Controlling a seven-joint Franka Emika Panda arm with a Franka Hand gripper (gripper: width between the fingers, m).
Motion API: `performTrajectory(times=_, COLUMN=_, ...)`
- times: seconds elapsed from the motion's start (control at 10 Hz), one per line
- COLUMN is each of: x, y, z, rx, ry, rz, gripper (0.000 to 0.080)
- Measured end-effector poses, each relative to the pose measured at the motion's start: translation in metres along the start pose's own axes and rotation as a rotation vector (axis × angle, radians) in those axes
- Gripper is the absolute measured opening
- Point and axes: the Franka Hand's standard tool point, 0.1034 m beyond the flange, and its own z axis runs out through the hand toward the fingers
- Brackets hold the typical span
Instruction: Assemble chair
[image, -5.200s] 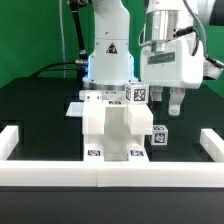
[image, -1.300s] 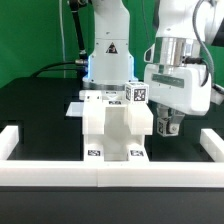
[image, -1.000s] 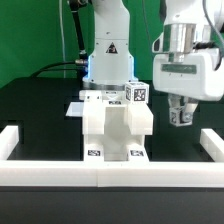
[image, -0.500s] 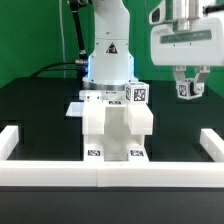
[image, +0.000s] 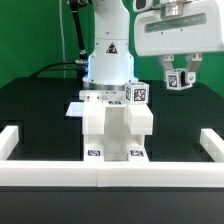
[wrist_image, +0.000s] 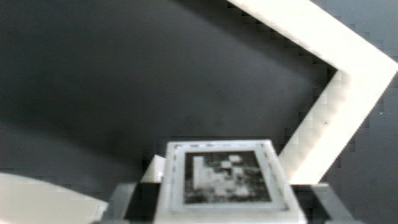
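The partly built chair (image: 115, 125), a chunky white block of pieces with black-and-white tags, stands at the middle front of the black table. A tagged white piece (image: 138, 94) sits on its top right. My gripper (image: 178, 78) hangs high above the table, up and to the exterior view's right of the chair. It is shut on a small white tagged chair piece (image: 177, 80). In the wrist view the gripper (wrist_image: 222, 205) has a dark finger on each side of that piece (wrist_image: 219, 170), whose tag faces the camera.
A white rail (image: 20, 140) borders the black table at the front and both sides; it also shows in the wrist view (wrist_image: 338, 60). The arm's white base (image: 108, 55) stands behind the chair. A flat white sheet (image: 73, 109) lies by the chair's back left.
My gripper went down to the small tagged piece on the table right of the chair, closed on it, and has risen with it to well above the chair's top.
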Motion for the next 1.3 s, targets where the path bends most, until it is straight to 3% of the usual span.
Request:
performTrajectory(times=0.3, x=0.006, y=0.0, z=-0.015, rx=-0.013, ry=-0.005, rz=-0.137, gripper=0.0275)
performTrajectory(times=0.6, x=0.053, y=0.0, z=-0.034, rx=-0.006, ry=0.009, rz=-0.295, gripper=0.0275)
performTrajectory(times=1.0, x=0.049, y=0.002, z=-0.031, rx=-0.012, ry=0.006, rz=-0.302, gripper=0.0275)
performTrajectory(times=1.1, x=0.051, y=0.009, z=-0.028, rx=-0.045, ry=0.014, rz=-0.439, gripper=0.0275)
performTrajectory(times=1.3, x=0.074, y=0.019, z=-0.034, rx=-0.048, ry=0.021, rz=-0.585, gripper=0.0275)
